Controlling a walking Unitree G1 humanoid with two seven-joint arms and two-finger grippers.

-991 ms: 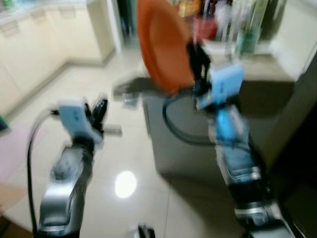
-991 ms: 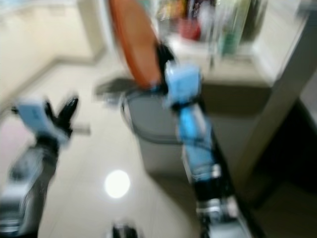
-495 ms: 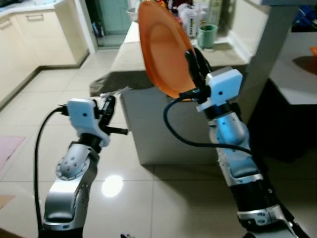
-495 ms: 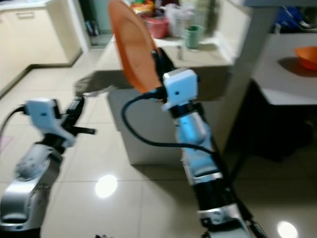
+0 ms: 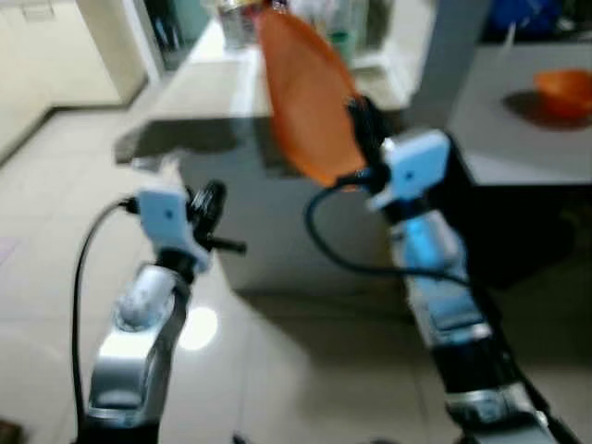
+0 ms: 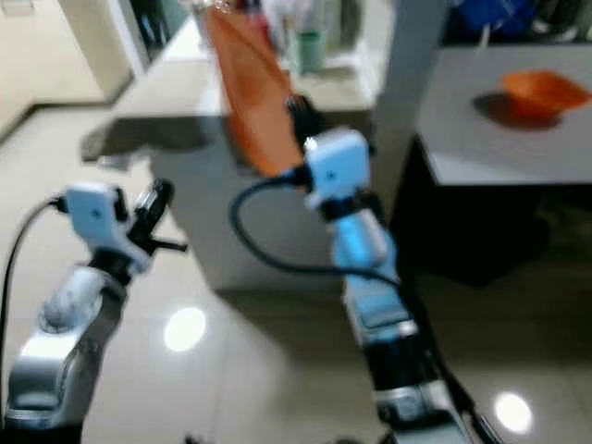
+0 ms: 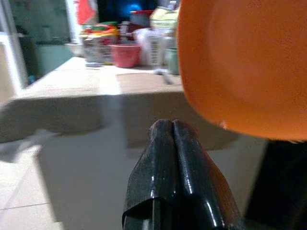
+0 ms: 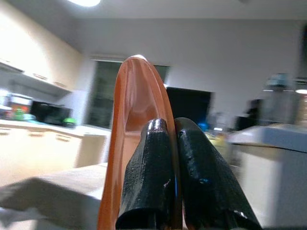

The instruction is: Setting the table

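My right tool point(image 5: 361, 116) is clamped on the rim of the orange plate point(image 5: 305, 92), one black finger point(image 8: 146, 177) on each side of the edge. I hold the plate up on edge, nearly upright, in front of the robot's chest and above the near end of a long grey desk point(image 5: 199, 88). From the left wrist camera the plate point(image 7: 240, 62) looms large beside that arm.

My left tool point(image 5: 211, 199) is raised at about waist height over the pale tiled floor point(image 5: 55, 231), its two fingers point(image 7: 165, 158) pressed together with nothing between them. It sits well apart from the plate, lower and further to the left.

Beyond the plate, the far end of the long desk carries a cluster of containers; I can make out a red bowl point(image 7: 123, 54) and a green cup point(image 6: 310, 51), the rest too blurred to name. Off to the right stands a second, grey desk point(image 6: 518, 153) with an orange bowl point(image 6: 541, 91) resting on it. Both head views are soft with motion blur.
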